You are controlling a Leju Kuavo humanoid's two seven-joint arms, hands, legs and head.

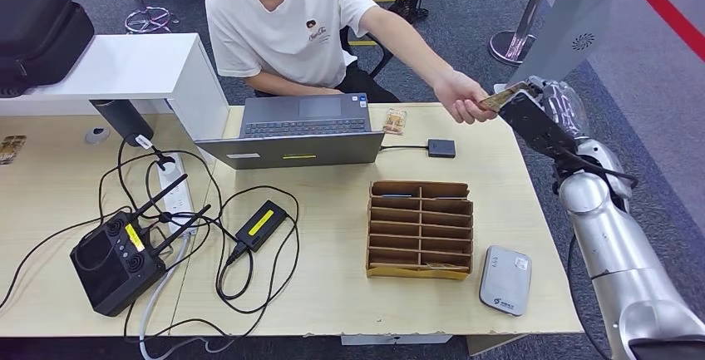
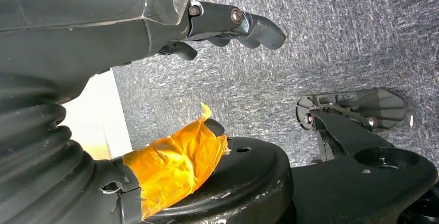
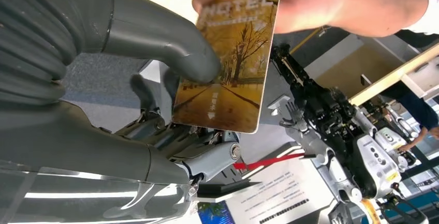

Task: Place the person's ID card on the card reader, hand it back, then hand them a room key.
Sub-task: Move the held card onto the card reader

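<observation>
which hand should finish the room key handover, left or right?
Right. The right hand already pinches the hotel key card under its thumb, and the person's hand is gripping the card's other end past the desk corner. The left hand holds nothing, over carpet.

My right arm [image 1: 611, 235] reaches up and forward past the table's right edge, and my right hand [image 1: 539, 115] is raised at its far corner, pinching a room key card [image 3: 230, 69] between the thick thumb [image 3: 171, 40] and the darker fingers [image 3: 207, 157] below it. The person's hand [image 1: 464, 98] grips the card's other end, so we both hold it at once. My left hand [image 2: 228, 25] hangs low over grey carpet with nothing in it, its dark fingers apart and lightly bent, orange tape wrapped round the thumb.
</observation>
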